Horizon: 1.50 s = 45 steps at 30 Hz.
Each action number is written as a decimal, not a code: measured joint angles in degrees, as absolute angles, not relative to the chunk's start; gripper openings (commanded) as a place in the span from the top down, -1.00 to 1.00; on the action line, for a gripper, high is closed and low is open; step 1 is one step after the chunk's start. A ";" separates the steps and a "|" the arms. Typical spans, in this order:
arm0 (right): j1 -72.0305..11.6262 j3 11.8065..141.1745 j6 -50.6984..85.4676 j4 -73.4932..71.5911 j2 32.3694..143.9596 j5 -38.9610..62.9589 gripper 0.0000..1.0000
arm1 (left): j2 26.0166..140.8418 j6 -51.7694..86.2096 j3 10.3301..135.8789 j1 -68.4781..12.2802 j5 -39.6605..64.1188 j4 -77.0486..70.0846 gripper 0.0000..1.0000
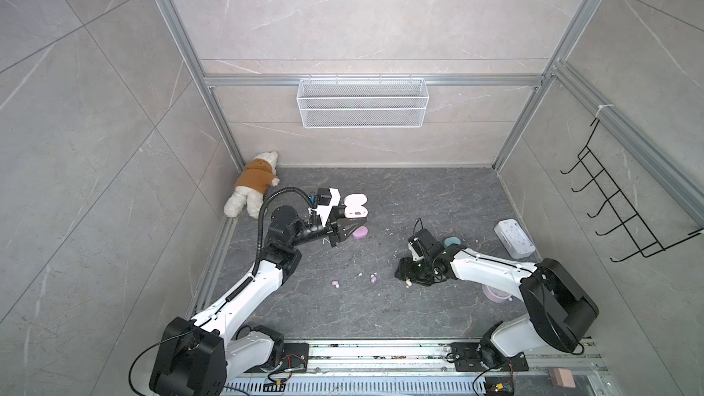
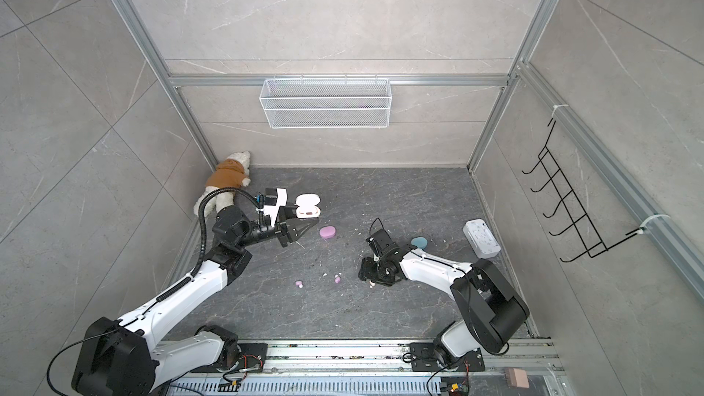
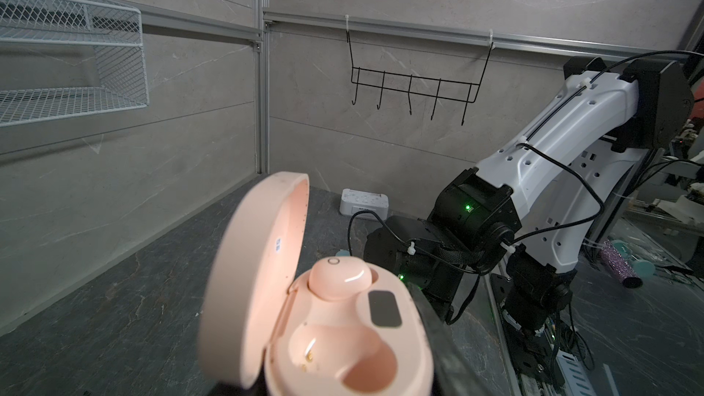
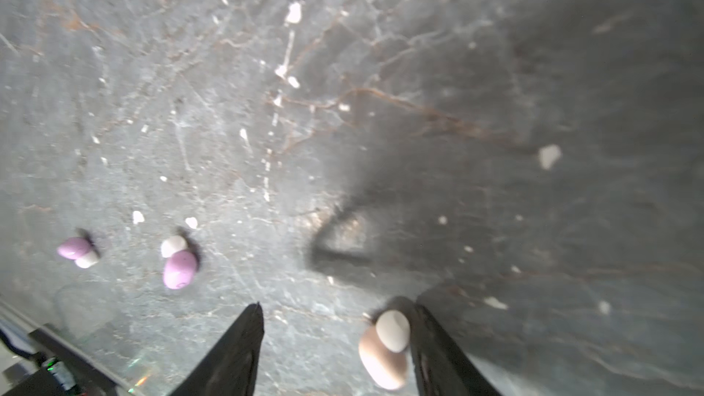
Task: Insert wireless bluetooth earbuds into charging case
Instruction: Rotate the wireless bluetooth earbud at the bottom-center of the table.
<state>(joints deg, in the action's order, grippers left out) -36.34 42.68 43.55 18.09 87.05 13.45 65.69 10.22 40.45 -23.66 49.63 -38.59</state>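
Observation:
My left gripper [image 1: 352,219] is shut on the open peach charging case [image 1: 356,205] [image 3: 343,340] and holds it above the table at the back left. One peach earbud [image 3: 337,278] sits in the case's far socket; the near socket is bare. My right gripper [image 4: 337,304] hangs open just over the table. Between its fingers lies a peach earbud [image 4: 383,356] [image 1: 407,282], close against one finger. Two lilac earbuds [image 1: 335,283] [image 1: 373,280] lie on the table left of that gripper, and the right wrist view shows both lilac earbuds [image 4: 74,248] [image 4: 180,268] too.
A shut lilac case [image 1: 360,232] lies under the left gripper. A blue case [image 1: 452,241] is half hidden behind the right arm. A white box [image 1: 514,238], a teddy bear [image 1: 253,184], a lilac roll [image 1: 495,293] and white crumbs [image 1: 359,274] are on the table; a wire basket [image 1: 362,102] hangs behind.

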 measured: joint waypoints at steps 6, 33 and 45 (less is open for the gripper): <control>-36.40 42.46 44.47 16.84 87.20 15.90 -0.24 | 65.69 10.22 40.45 -23.66 49.63 -38.57 0.55; -45.87 43.72 48.25 32.36 78.61 8.56 -0.19 | 65.69 10.22 40.45 -23.97 49.63 -38.59 0.55; -48.58 43.72 49.43 31.90 79.64 8.38 0.09 | 65.69 10.22 40.45 -24.03 49.63 -38.57 0.54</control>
